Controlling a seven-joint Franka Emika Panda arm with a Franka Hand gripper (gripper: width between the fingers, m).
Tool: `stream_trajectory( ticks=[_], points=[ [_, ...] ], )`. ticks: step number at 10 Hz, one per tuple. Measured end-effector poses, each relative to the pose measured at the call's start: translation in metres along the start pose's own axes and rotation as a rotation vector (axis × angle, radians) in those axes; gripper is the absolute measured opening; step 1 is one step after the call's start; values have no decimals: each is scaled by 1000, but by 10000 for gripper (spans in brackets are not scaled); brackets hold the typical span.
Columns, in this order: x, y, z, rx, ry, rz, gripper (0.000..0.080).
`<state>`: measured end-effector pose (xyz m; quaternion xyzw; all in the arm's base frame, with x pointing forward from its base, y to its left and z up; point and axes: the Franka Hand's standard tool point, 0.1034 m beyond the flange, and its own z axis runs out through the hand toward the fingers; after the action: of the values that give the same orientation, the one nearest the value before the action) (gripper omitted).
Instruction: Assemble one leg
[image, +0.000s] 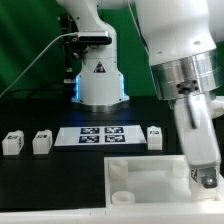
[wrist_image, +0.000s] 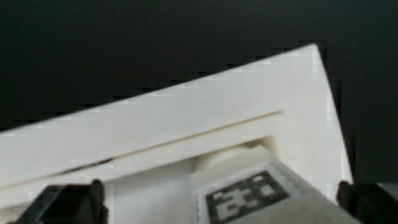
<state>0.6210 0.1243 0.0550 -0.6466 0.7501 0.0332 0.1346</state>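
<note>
A leg (wrist_image: 249, 195), a small white block with a black-and-white tag, stands at a corner of the large white panel (wrist_image: 196, 120). My gripper (wrist_image: 214, 205) is down over it with one dark finger (wrist_image: 68, 205) on each side. The jaws stand wide, with a gap showing beside the leg. In the exterior view my gripper (image: 203, 182) hangs over the panel's (image: 150, 172) corner at the exterior view's right, and the leg there is mostly hidden behind the fingers. Three more legs lie on the table: two (image: 12, 143) (image: 41, 142) at the exterior view's left and one (image: 155, 137) by the marker board.
The marker board (image: 98, 135) lies flat behind the panel, in front of the robot base (image: 100, 85). A round socket (image: 120, 172) shows at the panel's left corner. The table top is black.
</note>
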Motion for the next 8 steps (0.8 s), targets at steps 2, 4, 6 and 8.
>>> stream_trajectory(
  ticks=[2, 4, 6, 8],
  points=[
    [0, 0, 0, 0, 0, -176, 648],
    [0, 1, 0, -11, 8, -426, 648],
    [-12, 4, -3, -94, 59, -757, 648],
    [-14, 5, -2, -114, 77, -1028, 648]
  ],
)
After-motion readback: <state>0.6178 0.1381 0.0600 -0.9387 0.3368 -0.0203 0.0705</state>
